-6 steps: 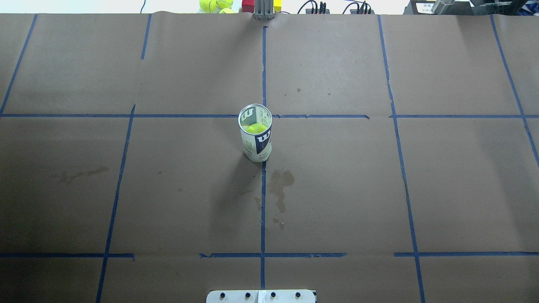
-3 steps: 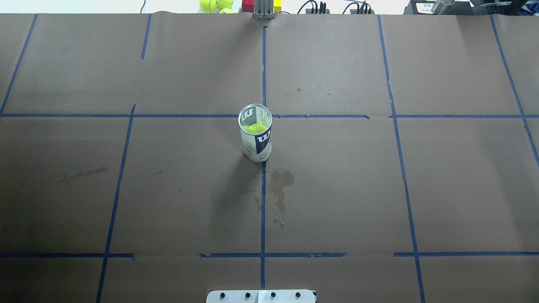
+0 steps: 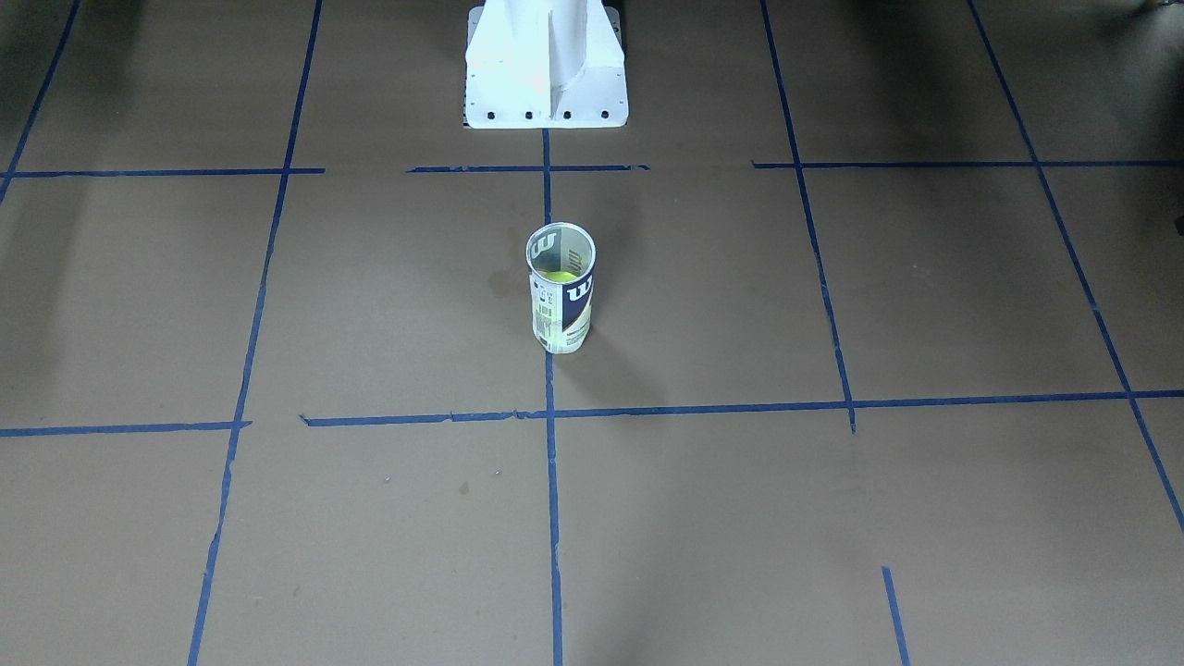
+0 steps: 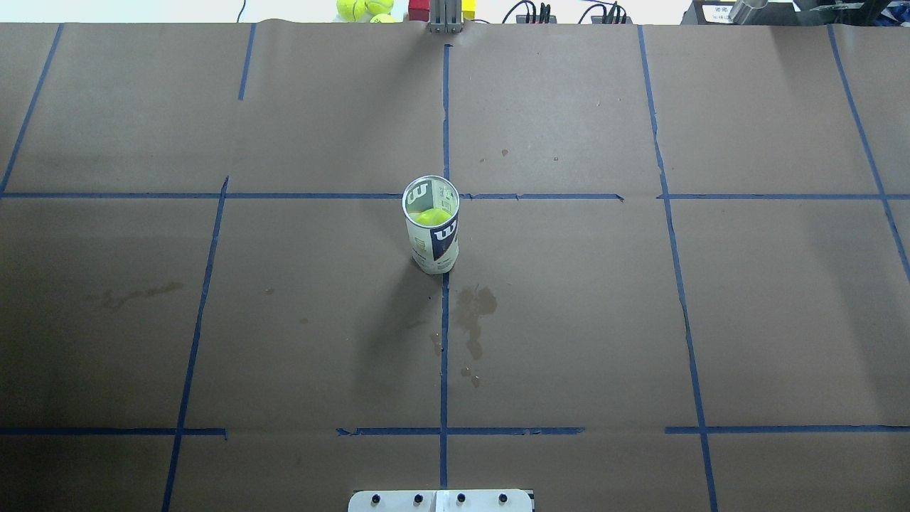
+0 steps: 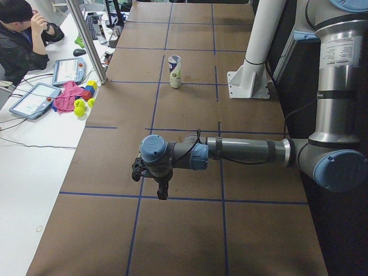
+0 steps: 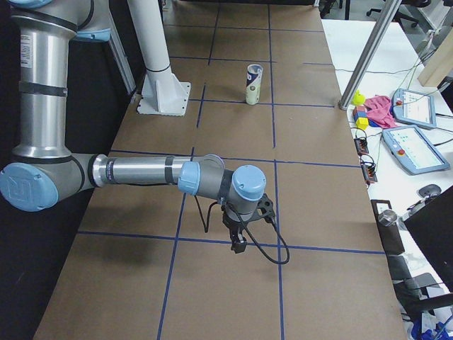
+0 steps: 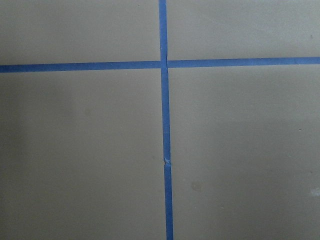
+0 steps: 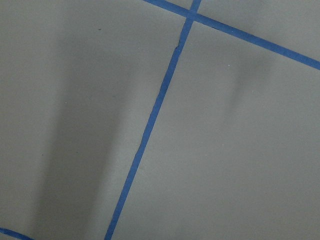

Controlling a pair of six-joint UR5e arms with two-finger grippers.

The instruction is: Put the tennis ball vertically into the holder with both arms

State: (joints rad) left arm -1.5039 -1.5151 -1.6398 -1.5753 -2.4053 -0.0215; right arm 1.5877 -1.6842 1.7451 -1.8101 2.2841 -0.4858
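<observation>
The holder (image 4: 431, 238), a clear can with a white and navy Wilson label, stands upright at the table's middle, mouth up. It also shows in the front view (image 3: 561, 310) and small in both side views (image 5: 175, 72) (image 6: 252, 83). A yellow-green tennis ball (image 4: 432, 216) sits inside it (image 3: 558, 276). My left gripper (image 5: 163, 192) hangs over the table far from the holder, seen only in the left side view. My right gripper (image 6: 237, 244) likewise shows only in the right side view. Both are open. Both wrist views show only brown paper and blue tape.
The white pedestal base (image 3: 546, 88) stands at the robot's edge of the table (image 4: 441, 501). Spare tennis balls (image 4: 362, 8) and coloured blocks lie beyond the far edge. An operator (image 5: 20, 40), tablets and a metal post (image 5: 86, 40) are at the side bench.
</observation>
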